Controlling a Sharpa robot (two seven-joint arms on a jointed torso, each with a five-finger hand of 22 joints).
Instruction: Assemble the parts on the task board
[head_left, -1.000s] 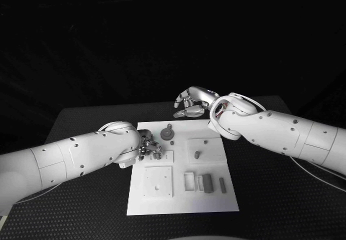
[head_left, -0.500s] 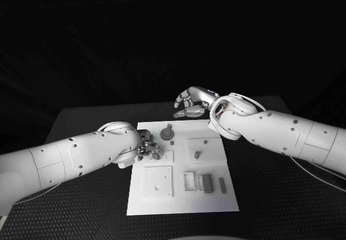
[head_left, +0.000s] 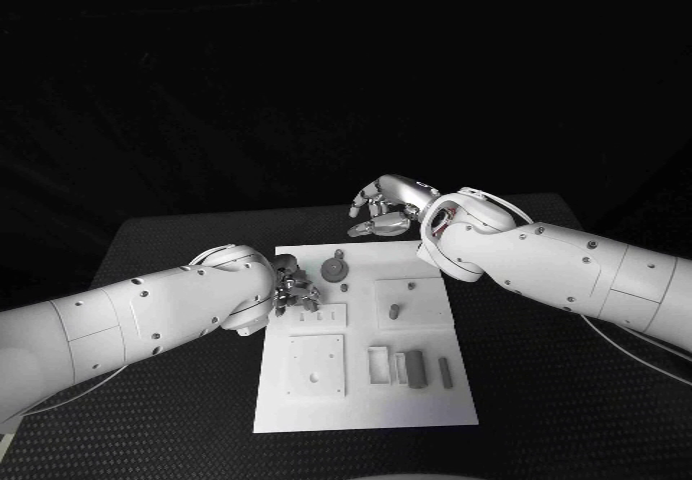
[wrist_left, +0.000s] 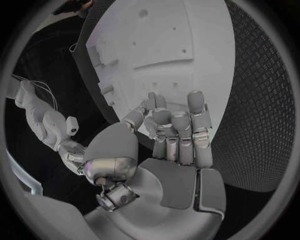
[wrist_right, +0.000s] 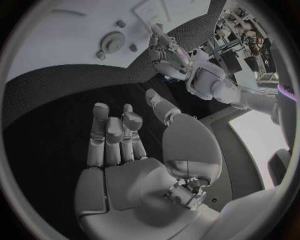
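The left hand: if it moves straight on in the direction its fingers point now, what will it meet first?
Probably the task board. The left hand points almost straight down over the board's far-left corner; height above the board is unclear.

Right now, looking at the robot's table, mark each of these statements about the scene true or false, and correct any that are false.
1. The task board is a white plate lying on a black table. True.
2. The right hand rests on the middle of the board. False: it hovers beyond the board's far edge, over the black table, holding nothing.
3. The left hand is at the board's left edge, fingers curled over it. True.
4. The round part sits in the board's near corner. False: it lies near the far edge.
5. Several upright bar-shaped parts stand together on the board's near right area. True.
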